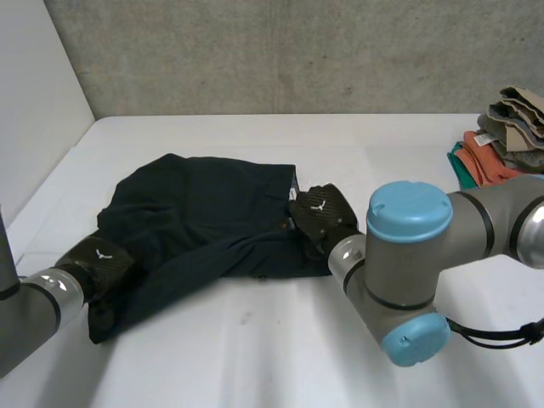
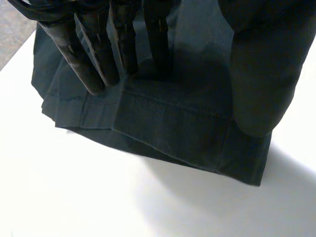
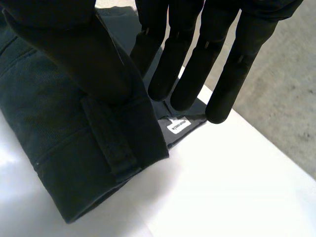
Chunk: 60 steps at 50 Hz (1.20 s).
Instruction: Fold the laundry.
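Note:
Dark navy trousers [image 1: 204, 212] lie folded across the white table [image 1: 280, 357]. My left hand [image 1: 100, 259] rests on the leg-hem end at the near left. Its straight fingers [image 2: 98, 59] press down on the hem [image 2: 173, 128], and the thumb [image 2: 256, 79] rests on the same cloth beside them. My right hand [image 1: 321, 214] is at the waistband end on the right. There the thumb [image 3: 84, 54] lies on the outer waistband [image 3: 74, 163] by a belt loop [image 3: 111, 143], and the fingers [image 3: 197, 74] reach inside over a white label [image 3: 178, 125], pinching the top layer.
A stack of folded clothes [image 1: 501, 140] in tan, orange and teal sits at the table's far right edge. A concrete wall runs behind the table and a white wall [image 1: 34, 85] stands on the left. My right arm's big wrist joint [image 1: 408, 272] hangs over the near right.

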Tool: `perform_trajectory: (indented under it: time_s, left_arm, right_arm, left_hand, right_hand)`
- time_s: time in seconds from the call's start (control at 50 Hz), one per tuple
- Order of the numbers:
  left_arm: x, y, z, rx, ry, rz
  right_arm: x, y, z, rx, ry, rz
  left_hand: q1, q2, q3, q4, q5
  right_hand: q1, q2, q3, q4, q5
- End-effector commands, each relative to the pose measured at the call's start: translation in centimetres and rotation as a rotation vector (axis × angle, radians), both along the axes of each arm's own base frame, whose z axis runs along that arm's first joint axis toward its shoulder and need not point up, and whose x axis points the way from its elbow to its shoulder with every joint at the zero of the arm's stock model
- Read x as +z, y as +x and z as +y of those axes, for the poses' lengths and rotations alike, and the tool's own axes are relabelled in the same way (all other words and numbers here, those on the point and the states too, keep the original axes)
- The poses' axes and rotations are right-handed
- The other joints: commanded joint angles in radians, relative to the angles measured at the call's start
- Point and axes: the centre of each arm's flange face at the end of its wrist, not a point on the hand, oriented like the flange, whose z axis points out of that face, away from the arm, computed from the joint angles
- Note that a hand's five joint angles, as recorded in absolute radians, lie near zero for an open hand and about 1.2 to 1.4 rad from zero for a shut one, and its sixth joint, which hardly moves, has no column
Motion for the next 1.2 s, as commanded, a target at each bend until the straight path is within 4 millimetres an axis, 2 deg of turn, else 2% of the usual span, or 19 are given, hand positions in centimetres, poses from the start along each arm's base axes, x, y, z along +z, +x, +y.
perform_trajectory:
  time_s: [0.02,0.16,0.26,0.36,0.38,0.4,0.46,0.48,0.54,0.56,0.62,0.64,0.7,0.76,0.84,0.92,1.04,1.12,1.2]
  left_arm:
    - [-1.0,-1.0,-0.1,-0.025,-0.012,-0.015]
    - [-1.5,-2.2,-0.1,-0.039,-0.027,-0.018]
    - [-2.4,-3.3,-0.4,-0.043,-0.035,-0.004]
    - [-1.5,-3.5,-1.0,-0.025,-0.067,-0.004]
    - [-0.6,-3.6,-1.0,-0.028,-0.09,0.008]
    - [2.5,-4.0,-0.5,-0.05,-0.172,0.044]
    - [7.3,-4.5,0.7,-0.075,-0.298,0.121]
    - [10.6,-4.7,1.5,-0.084,-0.39,0.182]
    - [15.8,-4.5,2.8,-0.08,-0.532,0.285]
    - [19.1,-4.1,3.8,-0.076,-0.62,0.348]
    - [23.1,-3.4,5.8,-0.077,-0.717,0.416]
    - [25.0,-3.0,6.9,-0.083,-0.747,0.434]
    - [26.3,-3.1,7.7,-0.102,-0.736,0.435]
    - [26.1,-3.9,7.9,-0.136,-0.647,0.415]
    - [23.5,-5.4,6.3,-0.149,-0.495,0.348]
    - [18.9,-7.0,2.4,-0.12,-0.366,0.255]
    - [15.1,-9.2,-3.1,-0.1,-0.37,0.188]
    - [16.5,-10.5,-6.9,-0.102,-0.53,0.215]
    - [23.4,-11.3,-8.9,-0.115,-0.841,0.346]
  right_arm:
    - [0.1,0.4,-0.8,-0.06,0.069,-0.056]
    - [0.9,0.6,-1.5,-0.091,0.048,-0.085]
    - [1.2,0.5,-1.4,-0.096,0.054,-0.096]
    - [3.1,-0.5,-1.6,-0.112,0.036,-0.099]
    - [3.7,-0.9,-1.7,-0.114,0.025,-0.09]
    - [5.1,-1.7,-1.6,-0.114,-0.006,-0.057]
    - [7.5,-2.9,-1.2,-0.1,-0.064,-0.003]
    - [9.2,-3.9,-1.0,-0.088,-0.114,0.041]
    - [12.2,-5.5,-0.5,-0.071,-0.201,0.091]
    - [14.4,-6.4,-0.1,-0.061,-0.267,0.11]
    - [17.9,-7.7,0.8,-0.067,-0.357,0.106]
    - [20.1,-8.6,1.3,-0.088,-0.402,0.09]
    - [22.3,-9.9,1.8,-0.113,-0.422,0.087]
    - [22.4,-10.7,1.9,-0.099,-0.355,0.13]
    - [21.0,-10.3,1.6,-0.024,-0.254,0.169]
    - [18.3,-9.5,-0.2,-0.011,-0.175,0.209]
    - [14.9,-8.4,-3.1,-0.03,-0.106,0.239]
    - [13.3,-6.2,-5.8,-0.043,-0.153,0.176]
    - [15.3,-4.3,-9.4,-0.112,-0.35,0.025]
  left_hand:
    - [0.14,0.148,0.146,0.151,0.15]
    - [0.178,0.186,0.184,0.189,0.188]
    - [0.951,0.959,0.957,0.962,0.961]
    - [0.953,0.961,0.959,0.964,0.963]
    - [0.953,0.961,0.959,0.964,0.963]
    - [0.953,0.961,0.959,0.964,0.963]
    - [0.953,0.961,0.959,0.964,0.963]
    - [0.953,0.961,0.959,0.964,0.963]
    - [0.953,0.961,0.959,0.964,0.963]
    - [0.953,0.961,0.959,0.964,0.963]
    - [0.953,0.961,0.959,0.964,0.963]
    - [0.953,0.961,0.959,0.964,0.963]
    - [0.953,0.961,0.959,0.964,0.963]
    - [0.953,0.961,0.959,0.964,0.963]
    - [0.953,0.961,0.959,0.964,0.963]
    - [0.953,0.961,0.959,0.964,0.963]
    - [0.953,0.961,0.959,0.964,0.963]
    - [0.953,0.961,0.959,0.964,0.963]
    - [0.953,0.961,0.959,0.964,0.963]
  right_hand:
    - [0.286,0.223,0.215,0.205,0.218]
    - [0.286,0.223,0.215,0.205,0.218]
    - [0.286,0.223,0.215,0.205,0.218]
    - [0.286,0.223,0.215,0.205,0.218]
    - [0.286,0.223,0.215,0.205,0.218]
    - [0.286,0.223,0.215,0.205,0.218]
    - [0.286,0.223,0.215,0.205,0.218]
    - [0.286,0.223,0.215,0.205,0.218]
    - [0.286,0.223,0.215,0.205,0.218]
    - [0.286,0.223,0.215,0.205,0.218]
    - [0.286,0.223,0.215,0.205,0.218]
    - [0.286,0.223,0.215,0.205,0.218]
    - [0.286,0.223,0.215,0.205,0.218]
    - [0.286,0.223,0.215,0.205,0.218]
    - [0.286,0.223,0.215,0.205,0.218]
    - [0.286,0.223,0.215,0.205,0.218]
    - [0.286,0.223,0.215,0.205,0.218]
    - [0.286,0.223,0.215,0.205,0.218]
    - [0.286,0.223,0.215,0.205,0.218]
